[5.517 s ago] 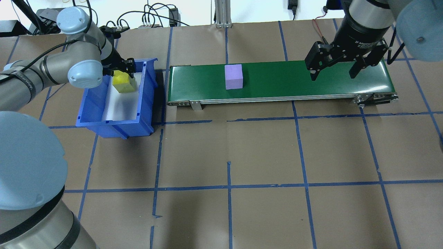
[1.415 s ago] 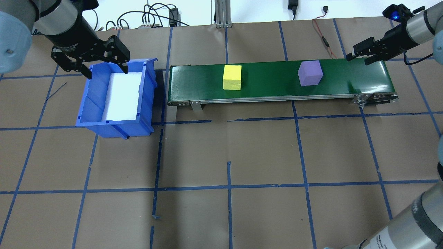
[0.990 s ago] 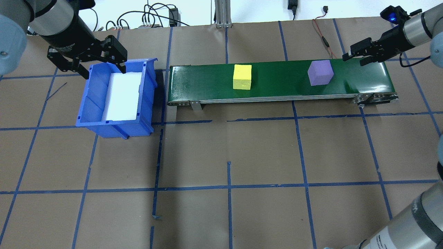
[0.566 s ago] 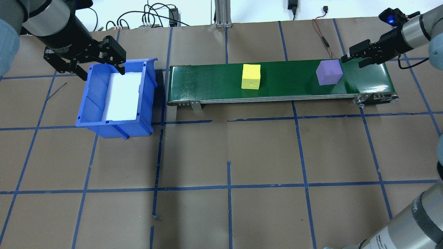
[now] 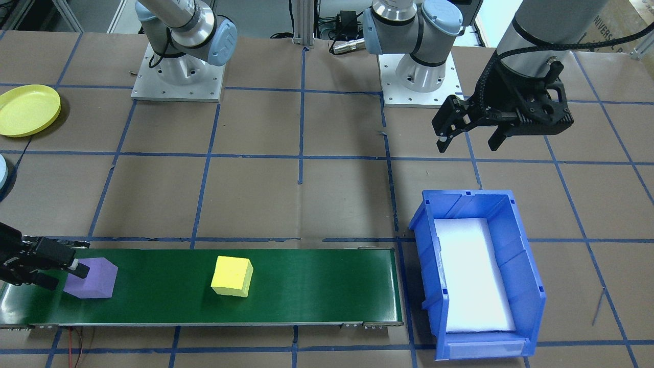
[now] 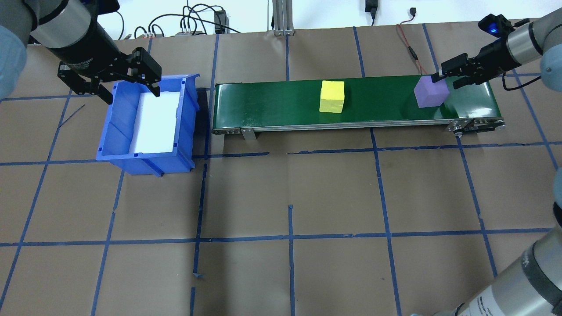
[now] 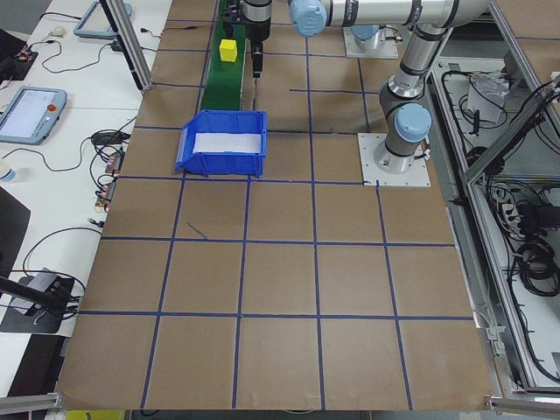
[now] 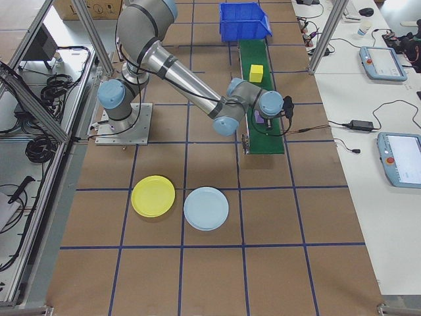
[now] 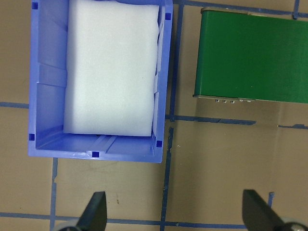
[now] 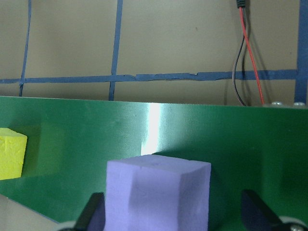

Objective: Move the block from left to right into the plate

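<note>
- No block is in the plate [image 8: 153,196] yet; it sits bare at lower left of the right-side view, beside a pale blue plate [image 8: 206,208].
- The purple block [image 6: 431,91] lies at the right end of the green belt [image 6: 272,105], between the wide-spread fingers of the right gripper [image 6: 448,77], not yet clamped.
- The yellow block [image 6: 332,96] waits mid-belt, well apart.
- The left gripper [image 6: 127,83] hangs open and empty over the blue bin [image 6: 184,118].
- Judged: the belt's end is close; open table lies toward the plate.
</note>
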